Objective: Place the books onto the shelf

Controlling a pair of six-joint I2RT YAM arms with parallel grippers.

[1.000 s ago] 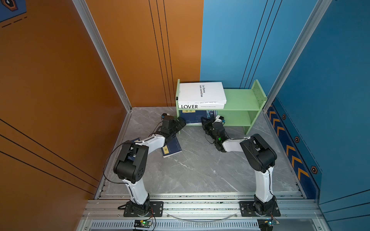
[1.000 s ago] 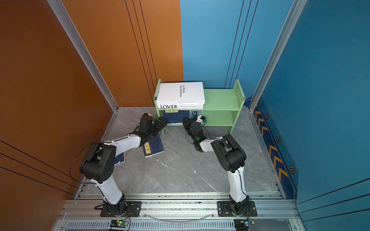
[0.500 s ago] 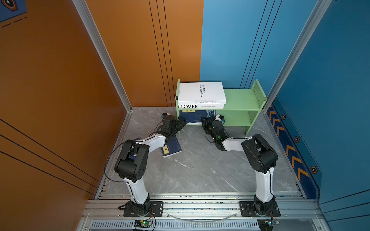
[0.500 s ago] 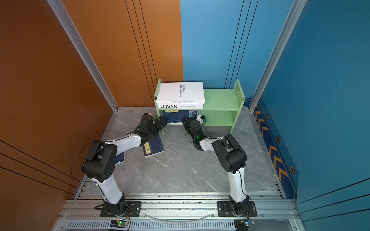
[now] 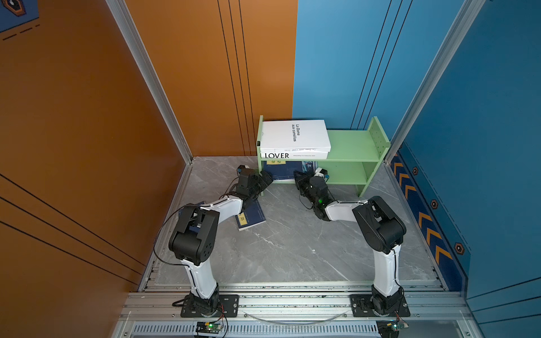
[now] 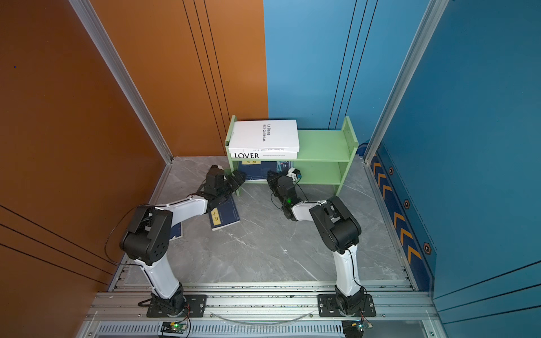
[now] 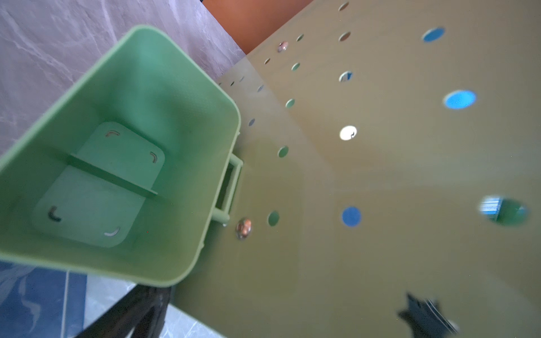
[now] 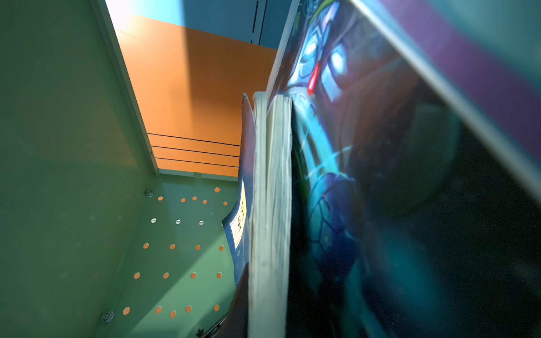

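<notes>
The light-green shelf (image 5: 348, 143) (image 6: 322, 143) stands at the back. Two white books (image 5: 292, 134) lie stacked on its top tier, the lower one lettered LOVER (image 5: 276, 155). A navy book (image 5: 284, 171) and the teal magazine (image 5: 308, 166) (image 8: 366, 175) lean in the lower tier. My right gripper (image 5: 299, 176) (image 6: 270, 177) is at that tier's front, shut on the navy book's page edge (image 8: 270, 204). My left gripper (image 5: 268, 177) (image 6: 241, 177) is open at the shelf's left side panel (image 7: 380, 175), beside the green cup (image 7: 117, 146). Another navy book (image 5: 248, 216) lies on the floor.
A further navy book (image 6: 175, 231) lies on the floor, mostly under the left arm. Orange and blue walls close in the grey marble floor (image 5: 292, 248) on three sides. The right half of both shelf tiers holds nothing.
My right gripper has stayed still at the lower tier with the book. The left arm has hardly moved.
</notes>
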